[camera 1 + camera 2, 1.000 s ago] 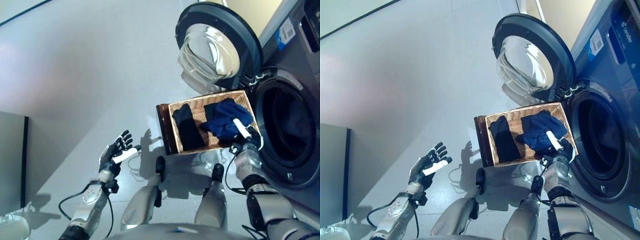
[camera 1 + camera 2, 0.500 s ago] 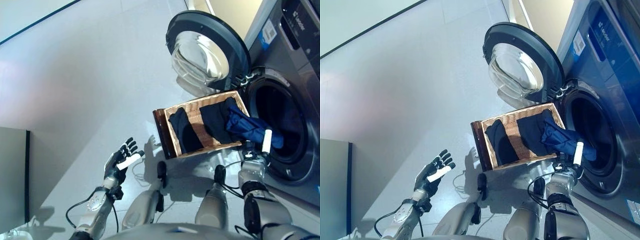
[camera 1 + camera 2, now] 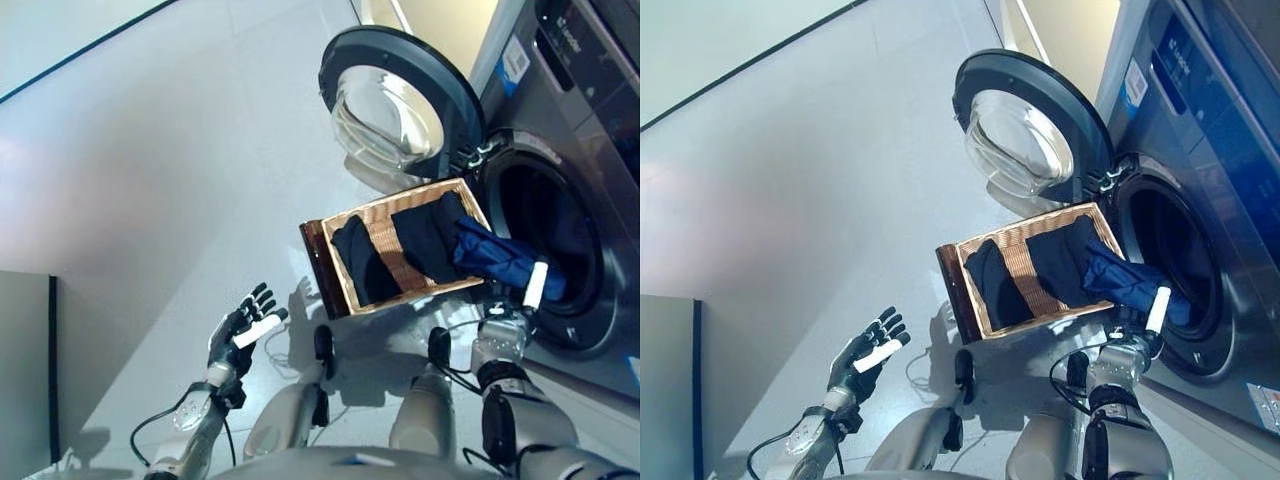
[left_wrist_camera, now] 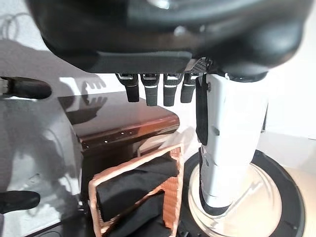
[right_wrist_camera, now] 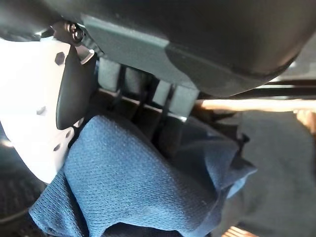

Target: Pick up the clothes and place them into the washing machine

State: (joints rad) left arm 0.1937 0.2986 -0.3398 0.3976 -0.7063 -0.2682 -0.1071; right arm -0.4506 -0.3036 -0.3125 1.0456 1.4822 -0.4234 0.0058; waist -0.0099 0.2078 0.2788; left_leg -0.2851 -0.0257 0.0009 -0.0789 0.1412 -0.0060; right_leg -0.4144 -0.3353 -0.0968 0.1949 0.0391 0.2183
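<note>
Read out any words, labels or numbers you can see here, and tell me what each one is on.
Blue and white sticker on the washing machine front: too small to read.
White print on the control panel: blurred, not legible.
Small label at the machine's lower corner: too small to read.
No print shows on the wicker basket or the blue garment.

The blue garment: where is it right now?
In the right hand, the blue garment stretches from the wicker basket edge across the washing machine door opening, right of the head views.
</note>
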